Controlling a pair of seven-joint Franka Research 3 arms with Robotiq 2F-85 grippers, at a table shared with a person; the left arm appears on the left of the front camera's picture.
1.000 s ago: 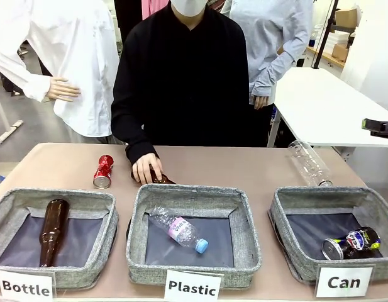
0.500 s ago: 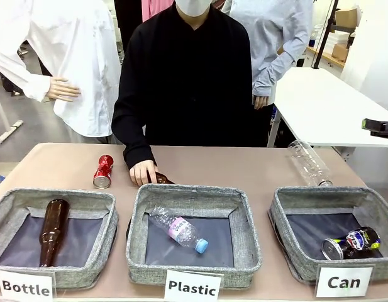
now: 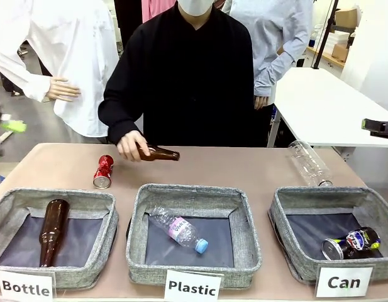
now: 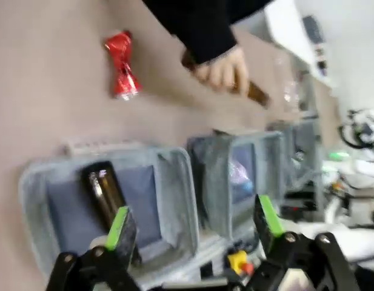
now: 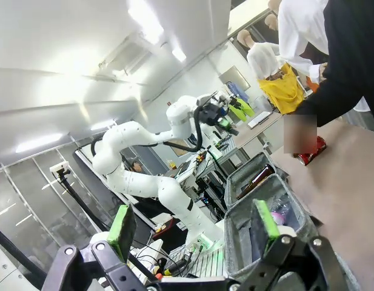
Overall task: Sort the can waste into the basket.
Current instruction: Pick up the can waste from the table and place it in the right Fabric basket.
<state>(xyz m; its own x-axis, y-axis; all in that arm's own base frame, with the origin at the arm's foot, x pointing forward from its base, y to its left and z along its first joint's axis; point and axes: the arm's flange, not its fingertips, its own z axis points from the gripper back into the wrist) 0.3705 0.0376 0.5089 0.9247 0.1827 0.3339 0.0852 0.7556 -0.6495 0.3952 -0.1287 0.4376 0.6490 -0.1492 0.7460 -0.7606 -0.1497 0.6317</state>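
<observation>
Beyond released left hand (image 4: pixel 193 218): grip crushed red metal can (image 4: pixel 121 65) squarely, clear of person's brown glass bottle (image 4: pixel 257 94).

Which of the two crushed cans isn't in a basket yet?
The red can, on the table behind the Bottle basket; the dark logo can lies inside the Can basket.

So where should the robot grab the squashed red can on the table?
Around its pinched middle, coming straight down from above. The red can lies flat on the table, silver end toward the robot, so the jaws would likely fit best across its narrow waist, one on each long side.
</observation>
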